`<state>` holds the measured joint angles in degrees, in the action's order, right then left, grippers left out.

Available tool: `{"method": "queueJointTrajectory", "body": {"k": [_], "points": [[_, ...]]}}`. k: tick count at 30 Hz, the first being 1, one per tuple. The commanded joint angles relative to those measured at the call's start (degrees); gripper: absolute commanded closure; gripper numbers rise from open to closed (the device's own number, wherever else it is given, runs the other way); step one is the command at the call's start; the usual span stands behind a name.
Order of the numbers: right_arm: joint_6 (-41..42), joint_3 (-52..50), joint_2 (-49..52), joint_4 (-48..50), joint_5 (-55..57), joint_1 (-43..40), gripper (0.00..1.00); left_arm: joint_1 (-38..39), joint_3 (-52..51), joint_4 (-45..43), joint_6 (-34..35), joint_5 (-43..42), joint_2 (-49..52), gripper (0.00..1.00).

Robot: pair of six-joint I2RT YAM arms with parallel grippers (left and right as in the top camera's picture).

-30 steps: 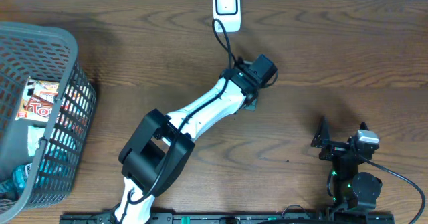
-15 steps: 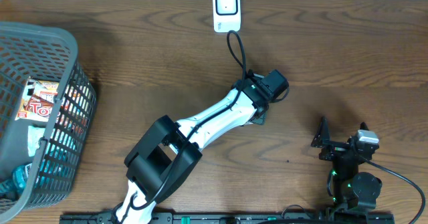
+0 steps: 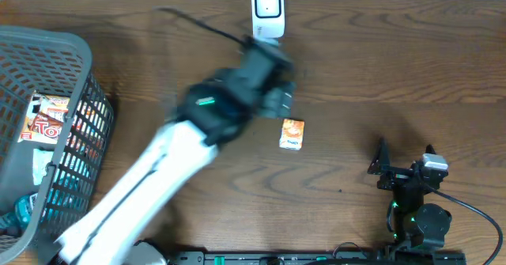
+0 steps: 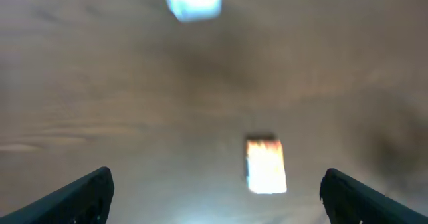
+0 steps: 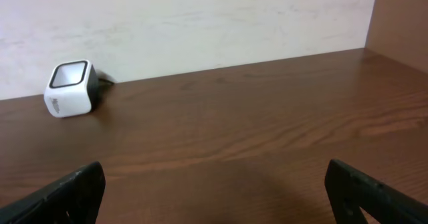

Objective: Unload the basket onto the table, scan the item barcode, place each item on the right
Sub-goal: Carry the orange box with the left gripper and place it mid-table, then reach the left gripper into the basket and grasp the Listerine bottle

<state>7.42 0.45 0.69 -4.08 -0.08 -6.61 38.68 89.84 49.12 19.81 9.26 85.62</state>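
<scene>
Just ahead of spread left fingers [image 4: 80, 202], small orange box [image 4: 266, 165] on table [image 4: 134, 117], right fingers [image 5: 73, 197] also apart.

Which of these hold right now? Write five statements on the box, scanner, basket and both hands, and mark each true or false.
1. The small orange box lies on the table, touched by neither hand. True.
2. The left hand is shut on the box. False: its fingers stand wide apart with nothing between them.
3. The scanner sits at the table's far edge. True.
4. The basket is empty. False: packets lie inside it.
5. The right hand is open. True.
</scene>
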Motion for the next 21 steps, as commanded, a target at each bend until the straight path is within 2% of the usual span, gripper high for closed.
{"method": "queueJointTrajectory", "body": {"k": [1, 6, 7, 10, 15, 21], "points": [[0.46, -0.13, -0.31, -0.24, -0.07, 0.28, 0.01, -9.86, 1.2, 1.68, -2.43, 0.81, -9.57, 0.02], [0.46, -0.13, -0.31, -0.24, -0.07, 0.28, 0.01, -32.24, 1.2, 6.86, 0.24, 0.9, -19.5, 0.02], [0.44, -0.13, -0.31, -0.24, -0.07, 0.28, 0.01, -34.34, 1.2, 7.43, 1.05, 0.9, -20.04, 0.02], [0.44, -0.13, -0.31, -0.24, -0.07, 0.28, 0.01, -48.06, 1.2, 11.54, 7.65, 0.92, -22.05, 0.02], [0.46, -0.13, -0.31, -0.22, -0.07, 0.28, 0.01, -66.79, -0.09, 18.12, 19.69, 0.85, -20.31, 0.02], [0.46, -0.13, -0.31, -0.22, -0.07, 0.28, 0.01, -82.27, -3.54, 21.84, 22.18, 0.87, -14.01, 0.02]]}}
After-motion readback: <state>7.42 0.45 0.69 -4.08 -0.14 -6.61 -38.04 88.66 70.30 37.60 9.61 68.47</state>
